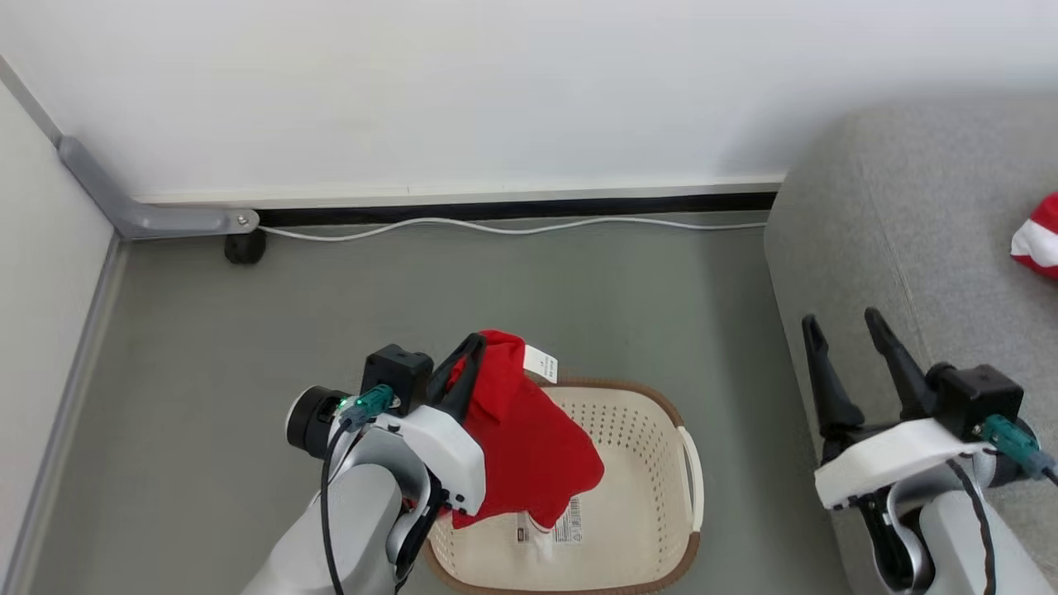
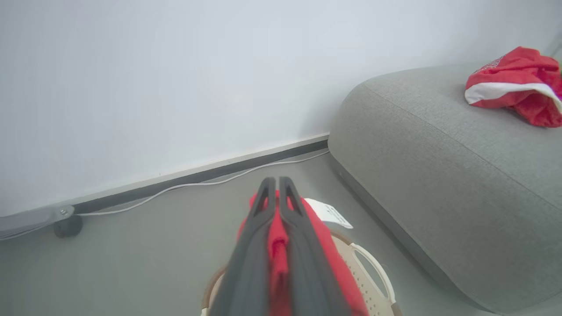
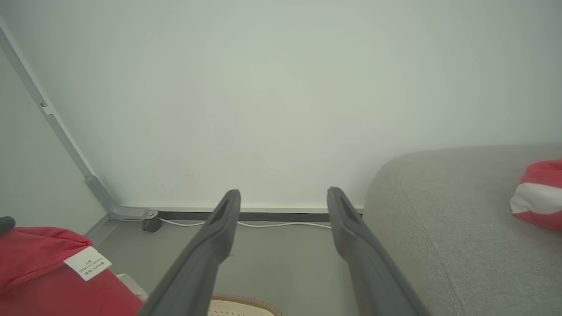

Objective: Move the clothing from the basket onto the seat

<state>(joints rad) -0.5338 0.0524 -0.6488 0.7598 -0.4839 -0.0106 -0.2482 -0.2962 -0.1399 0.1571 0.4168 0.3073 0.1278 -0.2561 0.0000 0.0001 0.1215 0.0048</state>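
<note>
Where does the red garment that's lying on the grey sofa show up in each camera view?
Head view: the red garment sits at the right edge, above mid-height, on the sofa, cut off by the frame.
Left wrist view: upper right corner, on the sofa's top.
Right wrist view: right edge, below mid-height, partly cut off.
Shared landmark: the white cable along the wall's base, left of the sofa.

sewn tag (image 1: pixel 540 364) print illegible, basket (image 1: pixel 640 487) barcode sticker (image 1: pixel 570 522) unreadable

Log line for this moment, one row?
left gripper: shut on red garment, hanging over basket | right gripper: open, empty | second garment: on sofa
</note>
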